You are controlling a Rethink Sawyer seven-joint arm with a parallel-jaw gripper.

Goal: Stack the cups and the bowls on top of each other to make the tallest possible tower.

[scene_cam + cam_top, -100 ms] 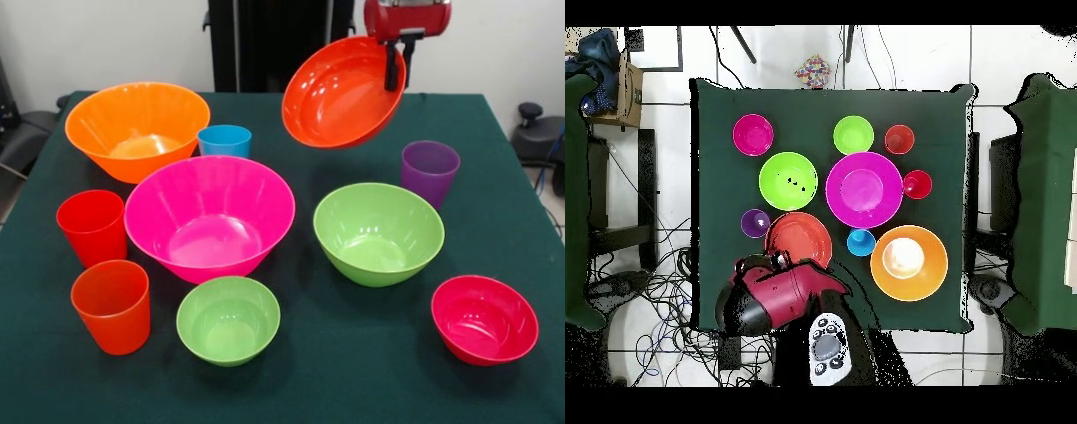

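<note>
Hand (395, 64) grips lifted, tilted red-orange bowl's (340, 95) rim.

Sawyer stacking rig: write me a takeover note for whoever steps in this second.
Gripper: shut on the rim of the shallow red-orange plastic bowl, held tilted in the air above the green table.

All else stands apart on the table: large orange bowl, large pink bowl, medium lime bowl, small lime bowl, small crimson bowl, red cup, orange cup, blue cup, purple cup.

Done: one bowl lifted, nothing stacked.
Left: set the bowl down, build the whole tower.
</note>
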